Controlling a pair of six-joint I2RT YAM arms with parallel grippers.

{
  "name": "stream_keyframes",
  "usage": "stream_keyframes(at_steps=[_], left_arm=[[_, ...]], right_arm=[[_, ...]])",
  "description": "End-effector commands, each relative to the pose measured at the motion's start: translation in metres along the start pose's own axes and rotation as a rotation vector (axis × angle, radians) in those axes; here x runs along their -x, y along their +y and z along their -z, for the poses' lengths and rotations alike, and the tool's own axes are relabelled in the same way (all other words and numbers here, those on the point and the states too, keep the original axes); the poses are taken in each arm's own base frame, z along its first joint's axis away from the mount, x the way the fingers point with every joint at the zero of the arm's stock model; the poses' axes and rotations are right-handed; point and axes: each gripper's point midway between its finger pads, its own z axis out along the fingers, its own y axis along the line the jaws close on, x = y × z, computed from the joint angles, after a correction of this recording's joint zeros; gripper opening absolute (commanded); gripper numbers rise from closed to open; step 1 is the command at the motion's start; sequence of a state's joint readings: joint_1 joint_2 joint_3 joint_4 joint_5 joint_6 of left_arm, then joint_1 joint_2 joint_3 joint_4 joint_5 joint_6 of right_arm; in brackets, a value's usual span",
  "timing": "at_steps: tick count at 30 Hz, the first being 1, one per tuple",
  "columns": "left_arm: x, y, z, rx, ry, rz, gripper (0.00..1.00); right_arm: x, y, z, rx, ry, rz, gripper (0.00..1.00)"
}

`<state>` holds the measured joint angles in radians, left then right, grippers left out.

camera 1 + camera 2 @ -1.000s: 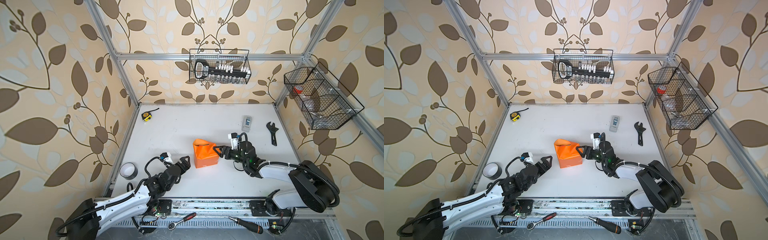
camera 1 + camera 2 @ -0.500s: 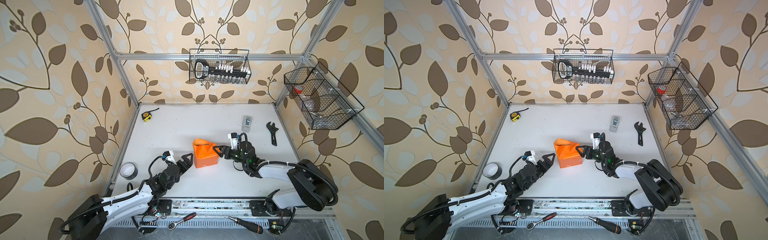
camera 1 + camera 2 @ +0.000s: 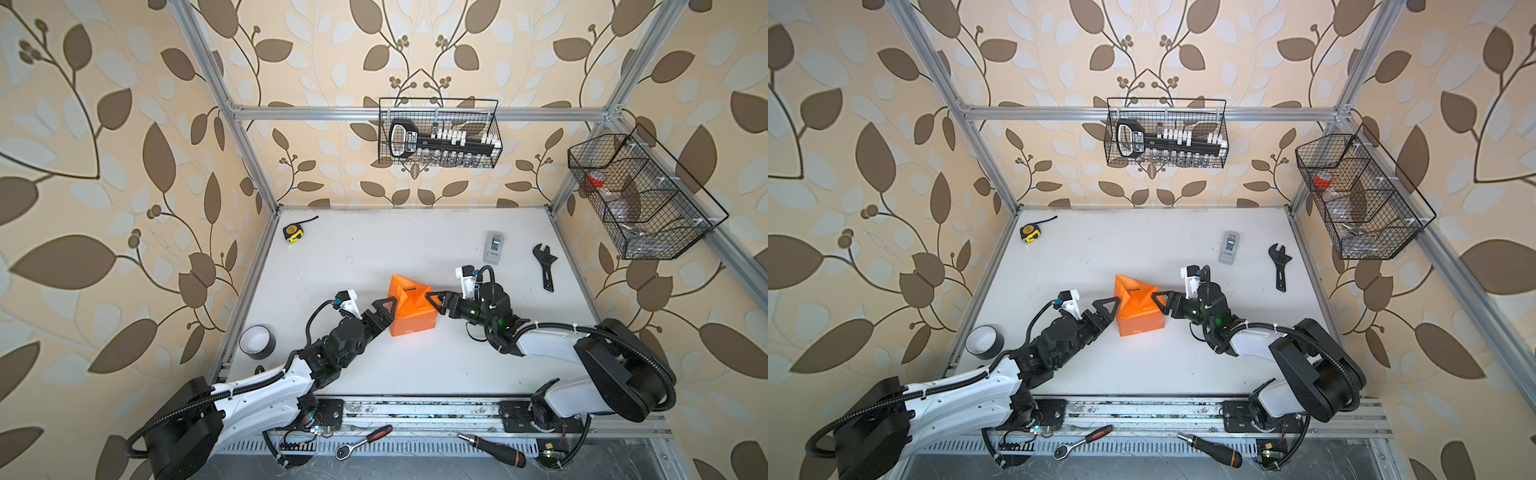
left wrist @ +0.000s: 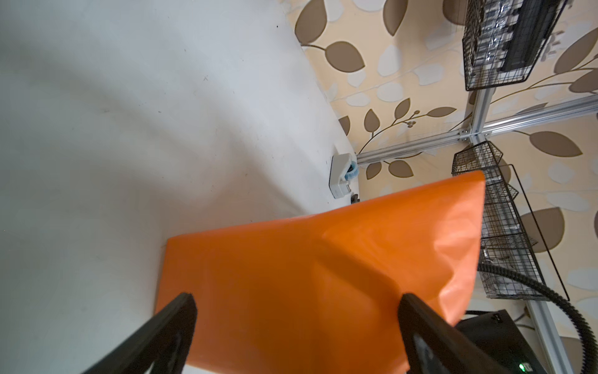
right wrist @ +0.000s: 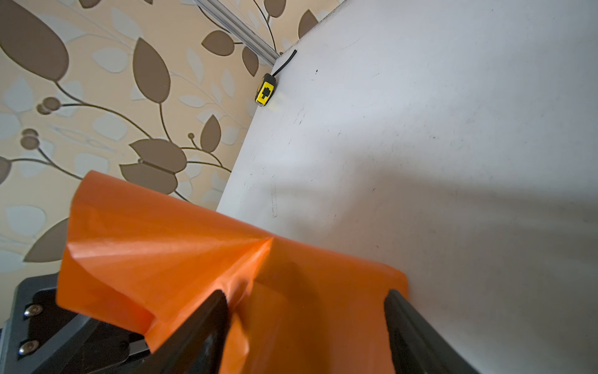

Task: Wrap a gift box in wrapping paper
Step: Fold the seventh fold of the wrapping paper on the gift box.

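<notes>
**Position.** The wrapping paper [image 3: 411,318] is folded into an orange parcel at mid worktop [image 3: 374,253]. The gift box is hidden under it. One pointed flap [image 3: 400,283] stands up loose at the far side, and I see no tape on any seam.

**Left pincer** [image 3: 387,316]: jaws spread wide, holding nothing. The tips are at the parcel's left face, and the left wrist view shows the orange surface filling the gap between them. I cannot tell whether they touch it.

**Right pincer** [image 3: 434,302]: at the parcel's right end, jaws apart to either side of a creased fold. In the right wrist view one finger [image 5: 217,311] lies against the crease. I cannot tell whether the jaws are pressing.

**Risks (judgement).**
- The folds are held only by their creases, so a release or a light knock would probably let the upright flap spring open.
- An uneven push from the two sides could slide or twist the parcel on the smooth worktop and shift the box inside its wrap.
- Closing on a loose layer instead of a box-backed face would crumple or tear it.
- A spread left jaw tip could hook under the lower edge and lift the sheet.
- The tape dispenser [image 3: 493,247] sits well apart at the back right. Fetching it takes one arm off the folds.
</notes>
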<state>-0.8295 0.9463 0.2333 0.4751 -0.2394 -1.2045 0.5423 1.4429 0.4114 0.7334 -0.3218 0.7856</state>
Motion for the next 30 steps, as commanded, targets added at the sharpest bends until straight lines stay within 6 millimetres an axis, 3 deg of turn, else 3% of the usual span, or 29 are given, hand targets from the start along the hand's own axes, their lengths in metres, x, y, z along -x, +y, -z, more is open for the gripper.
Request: stream_keyframes(at_steps=[1, 10, 19, 25, 30], left_arm=[[-0.005, -0.01, -0.005, -0.015, 0.041, -0.013, 0.99], [-0.012, -0.003, -0.007, 0.025, 0.083, -0.031, 0.99], [0.041, 0.014, 0.024, 0.076, -0.076, 0.033, 0.99], [0.052, 0.023, 0.009, 0.126, -0.058, 0.108, 0.99], [0.054, 0.008, -0.013, 0.107, -0.038, 0.105, 0.99]], right_arm=[[-0.033, -0.028, 0.0, -0.092, 0.096, -0.034, 0.76], [-0.033, -0.028, -0.002, -0.084, 0.099, -0.035, 0.76], [-0.033, -0.028, -0.001, -0.085, 0.104, -0.034, 0.76], [-0.034, -0.027, -0.001, -0.083, 0.104, -0.033, 0.76], [-0.033, -0.027, -0.002, -0.083, 0.103, -0.034, 0.76]])
